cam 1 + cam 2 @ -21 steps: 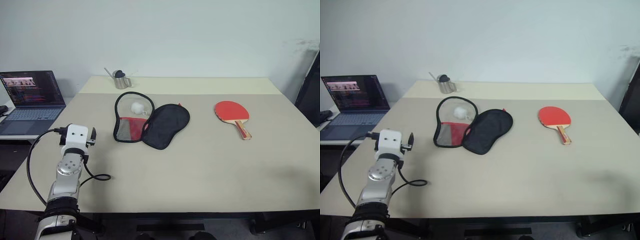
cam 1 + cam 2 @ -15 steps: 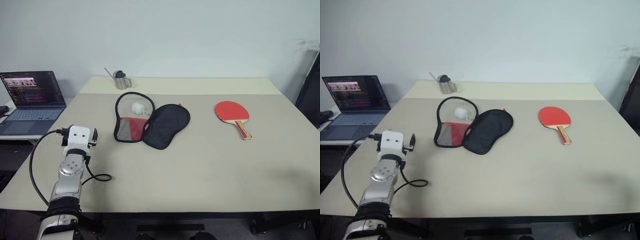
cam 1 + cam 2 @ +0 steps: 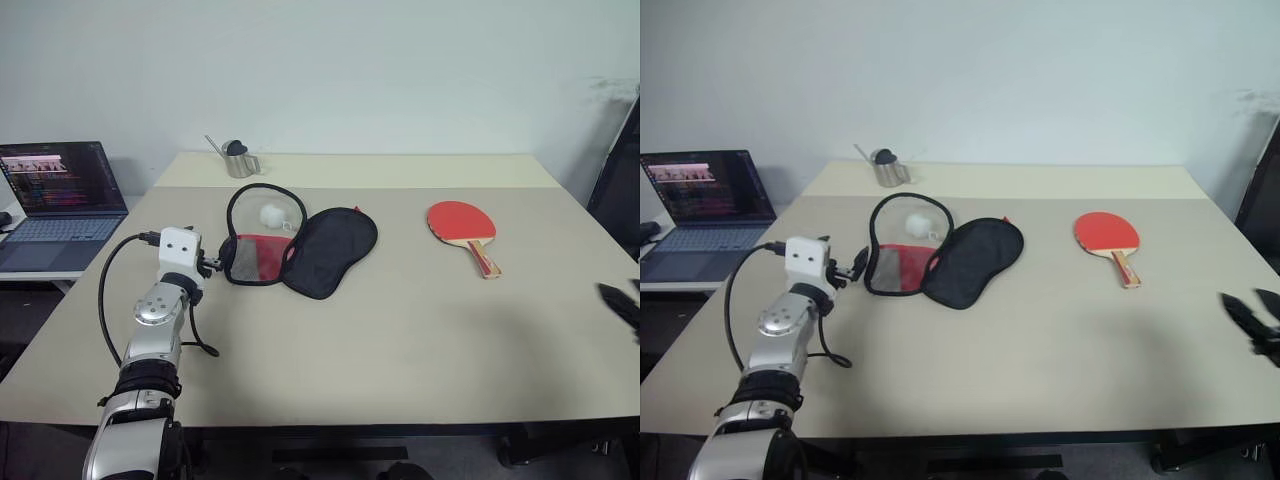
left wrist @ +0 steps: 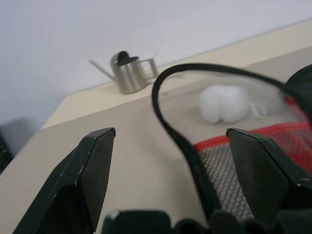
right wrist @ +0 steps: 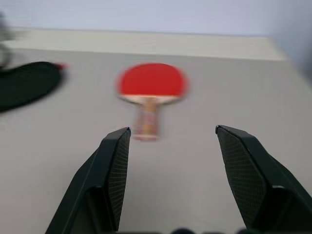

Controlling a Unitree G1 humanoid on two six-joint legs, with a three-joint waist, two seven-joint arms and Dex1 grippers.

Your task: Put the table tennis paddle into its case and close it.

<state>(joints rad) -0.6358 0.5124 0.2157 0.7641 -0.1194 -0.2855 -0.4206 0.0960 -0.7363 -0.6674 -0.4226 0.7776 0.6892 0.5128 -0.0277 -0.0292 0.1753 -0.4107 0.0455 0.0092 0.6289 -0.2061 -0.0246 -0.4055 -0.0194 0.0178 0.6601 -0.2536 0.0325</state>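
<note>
Lighting is even, soft and moderately bright across the desk [image 3: 400,330], with only faint shadows under the case [image 3: 300,248] and the table tennis paddle [image 3: 462,228] and no glare. In the right wrist view the paddle and the desk surface are smeared by motion blur. In the left wrist view the near black fingers [image 4: 87,180] and the case rim are fairly sharp.

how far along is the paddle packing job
Done: nothing yet. The case lies unzipped on the table, the paddle well apart from it. In hand: the open left pincer is at the case's rim; the open right pincer faces the paddle. Left: pick up, insert, zip shut.
</note>
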